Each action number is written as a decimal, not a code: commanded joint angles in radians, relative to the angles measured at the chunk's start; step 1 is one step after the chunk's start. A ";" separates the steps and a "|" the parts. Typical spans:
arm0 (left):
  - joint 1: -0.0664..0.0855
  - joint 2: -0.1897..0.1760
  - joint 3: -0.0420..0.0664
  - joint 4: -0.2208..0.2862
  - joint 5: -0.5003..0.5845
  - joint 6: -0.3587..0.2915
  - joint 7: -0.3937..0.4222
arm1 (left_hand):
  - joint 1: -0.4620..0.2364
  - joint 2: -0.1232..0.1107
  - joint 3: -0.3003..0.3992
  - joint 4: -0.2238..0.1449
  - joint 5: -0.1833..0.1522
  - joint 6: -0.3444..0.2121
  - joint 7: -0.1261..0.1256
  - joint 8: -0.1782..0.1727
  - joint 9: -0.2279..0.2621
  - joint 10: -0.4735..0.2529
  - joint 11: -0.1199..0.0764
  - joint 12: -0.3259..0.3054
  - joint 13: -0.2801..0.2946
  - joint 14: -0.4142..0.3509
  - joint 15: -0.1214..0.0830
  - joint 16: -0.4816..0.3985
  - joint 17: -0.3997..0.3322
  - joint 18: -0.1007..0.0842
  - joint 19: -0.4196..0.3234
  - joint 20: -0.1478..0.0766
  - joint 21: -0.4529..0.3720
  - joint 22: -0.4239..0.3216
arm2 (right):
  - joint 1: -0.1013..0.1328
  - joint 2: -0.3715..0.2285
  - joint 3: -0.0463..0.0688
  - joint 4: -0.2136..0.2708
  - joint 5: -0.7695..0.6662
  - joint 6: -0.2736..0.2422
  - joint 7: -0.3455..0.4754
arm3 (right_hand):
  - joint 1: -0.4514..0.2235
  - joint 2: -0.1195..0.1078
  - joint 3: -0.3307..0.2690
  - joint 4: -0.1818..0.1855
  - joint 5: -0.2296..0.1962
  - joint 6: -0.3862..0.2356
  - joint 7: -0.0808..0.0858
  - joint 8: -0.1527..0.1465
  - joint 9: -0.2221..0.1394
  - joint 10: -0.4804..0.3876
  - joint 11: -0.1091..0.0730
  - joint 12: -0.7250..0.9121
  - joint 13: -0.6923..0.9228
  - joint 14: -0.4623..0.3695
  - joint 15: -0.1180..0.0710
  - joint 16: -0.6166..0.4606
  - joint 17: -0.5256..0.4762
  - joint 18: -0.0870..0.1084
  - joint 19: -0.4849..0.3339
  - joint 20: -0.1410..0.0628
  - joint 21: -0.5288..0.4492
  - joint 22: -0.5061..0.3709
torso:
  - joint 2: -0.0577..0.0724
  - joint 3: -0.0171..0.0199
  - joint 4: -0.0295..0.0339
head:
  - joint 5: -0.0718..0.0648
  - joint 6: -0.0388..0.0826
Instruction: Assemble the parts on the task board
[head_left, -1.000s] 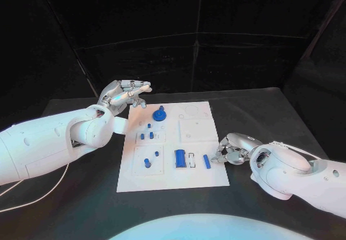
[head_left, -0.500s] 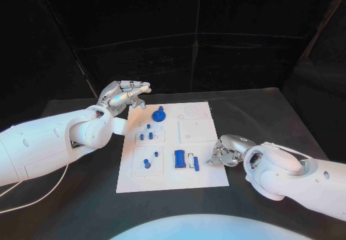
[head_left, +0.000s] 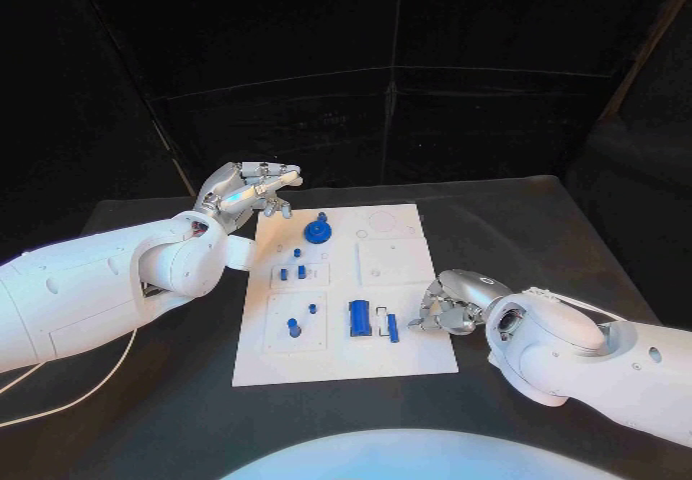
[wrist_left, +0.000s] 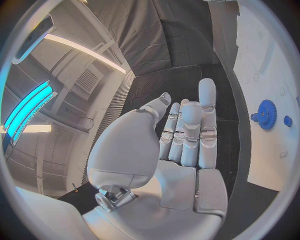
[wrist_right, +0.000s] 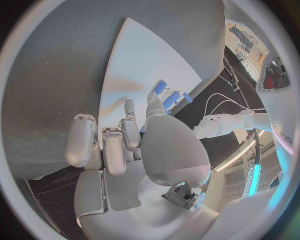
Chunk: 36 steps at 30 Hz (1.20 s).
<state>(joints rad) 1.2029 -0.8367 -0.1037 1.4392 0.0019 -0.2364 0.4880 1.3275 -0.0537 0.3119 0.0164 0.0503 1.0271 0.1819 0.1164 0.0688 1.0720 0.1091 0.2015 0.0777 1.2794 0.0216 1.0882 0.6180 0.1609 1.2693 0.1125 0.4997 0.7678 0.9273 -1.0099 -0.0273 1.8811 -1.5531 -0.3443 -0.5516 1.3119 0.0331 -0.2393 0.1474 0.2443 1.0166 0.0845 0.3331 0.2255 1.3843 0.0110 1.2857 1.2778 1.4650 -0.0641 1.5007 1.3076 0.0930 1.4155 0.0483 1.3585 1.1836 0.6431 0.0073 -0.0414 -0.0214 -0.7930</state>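
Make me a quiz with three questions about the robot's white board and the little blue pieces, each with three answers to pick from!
1. Where is the blue gear?
A. in the left hand
B. on the far part of the task board
C. on the black table beside the board

2. What colour are the small parts on the board?
A. red
B. blue
C. green

3. What is the left hand doing?
A. gripping the gear
B. pressing on the board
C. raised by the board's far left corner, holding nothing

Answers:
1. B, the head view shows the gear sitting on the board's far end.
2. B, the gear, the blue block and the thin blue bar near the right hand are all blue.
3. C, the left wrist view shows an empty palm with the fingers partly bent.
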 joint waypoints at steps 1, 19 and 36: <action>0.001 0.000 0.001 0.001 0.001 0.012 0.006 | 0.009 0.000 -0.001 -0.004 -0.001 -0.007 -0.002 0.006 0.001 -0.005 0.001 0.007 -0.001 -0.009 0.001 0.006 -0.001 0.020 0.002 0.006 -0.004 -0.001 | 0.001 0.003 0.000 0.010 0.023 -0.064 0.024 | -0.014 -0.001 -0.007 0.007 0.006 0.003 0.004 -0.007 0.001 0.008 -0.001 0.002 0.000 0.075 0.005 -0.001 0.095 -0.013 -0.002 0.002 -0.003 0.000 | 0.001 0.0003 0.0025 | -0.001 -0.001; 0.001 0.000 0.001 0.002 0.001 0.014 0.004 | 0.009 0.000 -0.001 -0.004 -0.001 -0.007 -0.002 0.006 0.001 -0.005 0.001 0.007 -0.001 -0.009 0.001 0.006 -0.001 0.020 0.002 0.006 -0.004 -0.001 | 0.000 0.061 0.000 -0.014 0.023 -0.028 0.006 | 0.008 -0.006 -0.022 0.007 0.019 0.023 -0.002 -0.004 0.010 0.009 -0.006 0.002 0.004 0.075 0.002 -0.002 0.093 -0.013 -0.003 0.000 -0.004 -0.001 | 0.001 -0.0014 0.0024 | -0.002 -0.005; 0.001 -0.001 0.001 0.004 0.001 0.014 0.004 | 0.009 0.001 -0.001 -0.005 -0.001 -0.007 -0.002 0.007 0.001 -0.006 0.001 0.008 -0.001 -0.010 0.001 0.006 -0.002 0.020 0.002 0.006 -0.004 -0.001 | -0.003 0.096 0.000 -0.039 -0.010 0.011 -0.027 | 0.044 0.005 -0.020 -0.014 0.002 0.071 -0.026 0.035 0.034 0.022 -0.025 0.015 0.020 0.075 -0.013 -0.004 0.093 -0.013 -0.001 -0.012 -0.004 0.000 | 0.000 -0.0005 0.0011 | 0.003 -0.010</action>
<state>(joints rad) 1.2026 -0.8375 -0.1040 1.4412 0.0019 -0.2338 0.4875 1.3275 -0.0537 0.3120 0.0164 0.0502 1.0271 0.1819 0.1203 0.0688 1.0720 0.1091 0.2055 0.0777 1.2795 0.0216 1.0882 0.6166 0.1609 1.2693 0.1126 0.4997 0.7681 0.9236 -0.9148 -0.0271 1.8415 -1.5444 -0.3536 -0.5661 1.3467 0.0387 -0.2593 0.1425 0.2503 1.0791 0.0574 0.3630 0.2590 1.3955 -0.0003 1.2972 1.2968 1.4650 -0.0717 1.5007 1.3073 0.0929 1.4156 0.0409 1.3585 1.1832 0.6432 0.0062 -0.0390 -0.0184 -0.8033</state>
